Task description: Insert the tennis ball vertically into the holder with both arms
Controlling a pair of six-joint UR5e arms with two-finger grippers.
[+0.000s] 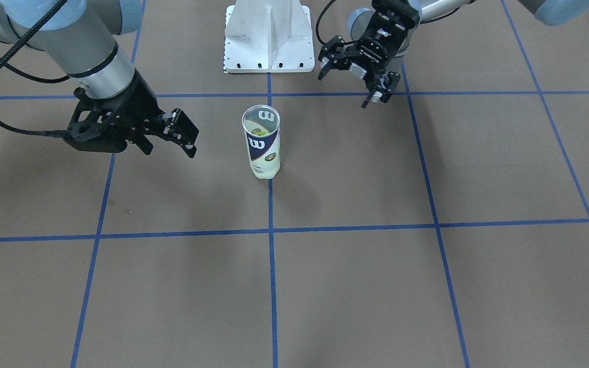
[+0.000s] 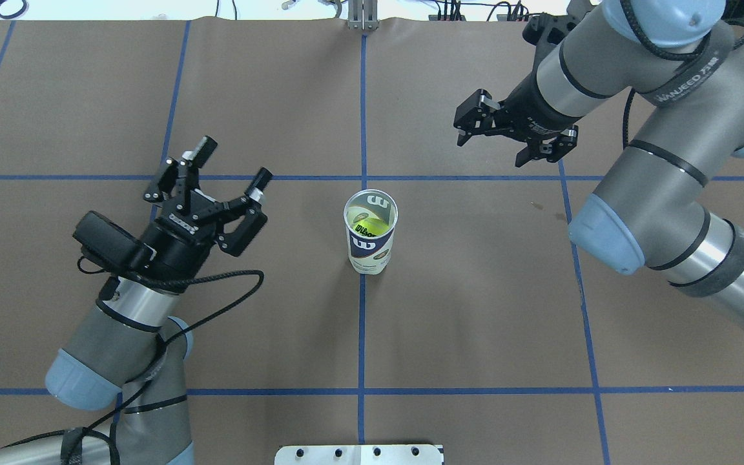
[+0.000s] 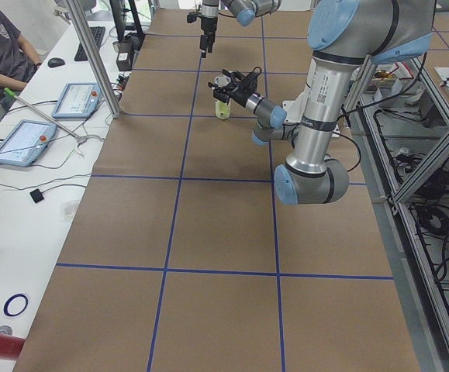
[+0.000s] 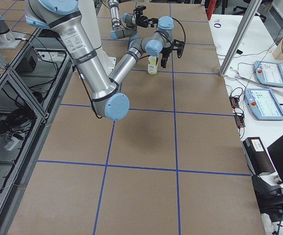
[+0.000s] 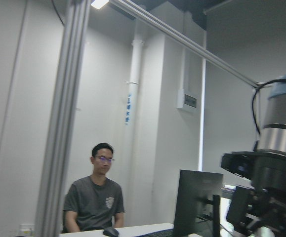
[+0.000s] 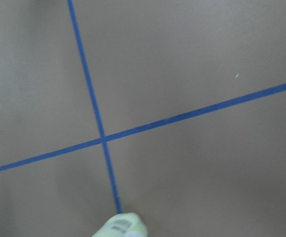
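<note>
Check the left gripper (image 2: 230,165) first. It sits left of centre in the overhead view, jaws spread wide with nothing between them, aimed toward the frame's upper right. The right gripper (image 2: 500,137), at upper right of the same view, is also spread wide and empty, aimed toward the frame's left. Both stand well apart from the holder (image 2: 371,240), one on each side, so no finger can knock it.

The holder stands upright at frame centre on the table (image 2: 475,323), its base on a blue tape line (image 2: 361,336) and its open mouth facing up. Look down the mouth: a yellow-green ball (image 2: 372,227) lies inside, though how deep cannot be told. Judge the insertion as done, since the ball is contained and neither gripper carries anything.

The upright stance is what lets a ball drop straight in. Expect the holder, being tall and narrow, to tip easily if brushed. The right wrist view shows only the holder's lower edge, at bottom centre. The left wrist view faces the room and shows a seated person (image 5: 96,197), so do not use it to check the table.
</note>
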